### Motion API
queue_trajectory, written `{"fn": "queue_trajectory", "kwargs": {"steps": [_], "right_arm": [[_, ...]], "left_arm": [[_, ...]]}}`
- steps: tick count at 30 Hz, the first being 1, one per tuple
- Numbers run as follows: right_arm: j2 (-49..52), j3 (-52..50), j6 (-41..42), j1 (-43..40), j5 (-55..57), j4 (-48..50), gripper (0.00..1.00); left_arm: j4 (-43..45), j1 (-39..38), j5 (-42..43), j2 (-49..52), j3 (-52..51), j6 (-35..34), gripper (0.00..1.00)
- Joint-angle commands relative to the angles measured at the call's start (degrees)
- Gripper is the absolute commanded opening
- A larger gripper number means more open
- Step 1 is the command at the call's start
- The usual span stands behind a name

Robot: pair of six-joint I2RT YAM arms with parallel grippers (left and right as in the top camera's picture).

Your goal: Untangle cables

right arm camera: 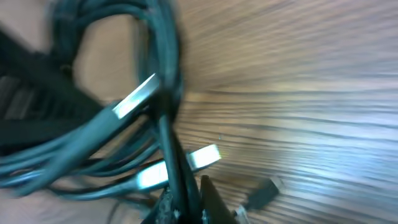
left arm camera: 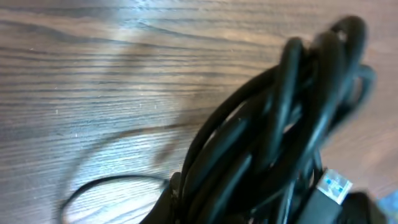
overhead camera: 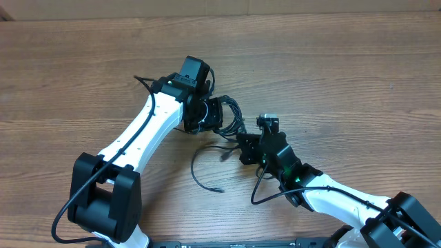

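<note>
The cables [overhead camera: 229, 116] are a small tangle of thin black cords at the table's middle. My left gripper [overhead camera: 209, 114] is at the tangle's left side. In the left wrist view the bundle [left arm camera: 280, 124] fills the right half, and the left gripper [left arm camera: 249, 208] is shut on it. My right gripper [overhead camera: 244, 145] is just below and to the right of the tangle. In the right wrist view it [right arm camera: 186, 198] is shut on one black cord [right arm camera: 166, 134] that rises between the fingers. Silver plug ends [right arm camera: 202, 157] lie beside it.
A loose cord loop [overhead camera: 198, 165] trails from the tangle toward the front, ending near the table's middle front; it also shows in the left wrist view [left arm camera: 106, 182]. A small dark plug [right arm camera: 262, 194] hangs above the wooden table [overhead camera: 344, 83].
</note>
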Motion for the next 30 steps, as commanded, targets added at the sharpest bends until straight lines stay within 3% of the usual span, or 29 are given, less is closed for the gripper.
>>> {"fn": "queue_trajectory", "kwargs": {"steps": [1, 7, 12, 16, 22, 30], "right_arm": [[0.0, 0.3, 0.1, -2.1, 9.9, -2.4, 0.04], [-3.6, 0.3, -0.1, -7.9, 4.3, -5.3, 0.04], [-9.4, 0.3, -7.2, -12.2, -11.2, -5.3, 0.04], [-13.7, 0.3, -11.7, -12.9, -23.1, -5.3, 0.04], [-16.1, 0.3, -11.4, -12.9, -33.7, -5.4, 0.04], [-16.0, 0.3, -10.6, -12.8, -36.7, -5.4, 0.04]], "left_arm": [[-2.8, 1.1, 2.1, -2.0, 1.9, 13.2, 0.04], [-7.6, 4.6, 1.7, -2.0, 4.6, 27.1, 0.04], [-7.3, 5.2, 1.7, -2.0, 4.6, 33.4, 0.04], [-6.1, 4.3, 1.7, -2.0, 4.6, 33.8, 0.04], [-1.3, 1.3, 1.3, -2.0, 4.6, 30.3, 0.04], [1.2, -4.8, -3.4, -2.0, 4.6, 30.2, 0.04]]}}
